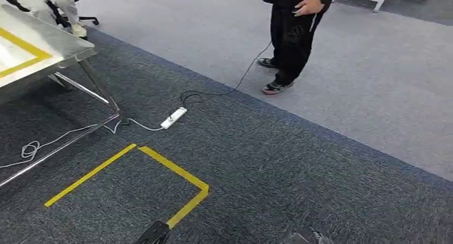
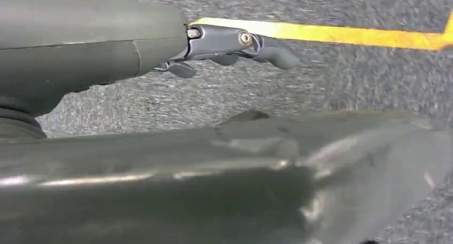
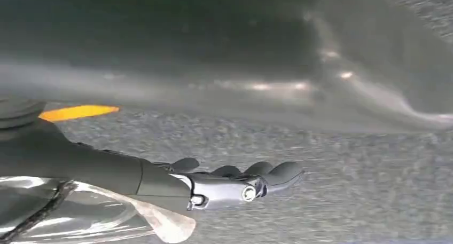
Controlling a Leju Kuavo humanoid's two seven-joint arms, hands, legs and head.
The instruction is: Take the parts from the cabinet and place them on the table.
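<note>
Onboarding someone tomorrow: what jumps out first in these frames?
First the yellow tape outline on the dark carpet, front and centre in the head view, with a white power strip and its cables just beyond it. A person in black stands at the far side on the lighter carpet, and a metal table corner juts in at upper left. Each wrist view shows a robot hand hanging over carpet, holding nothing: left robot hand, right robot hand.
</note>
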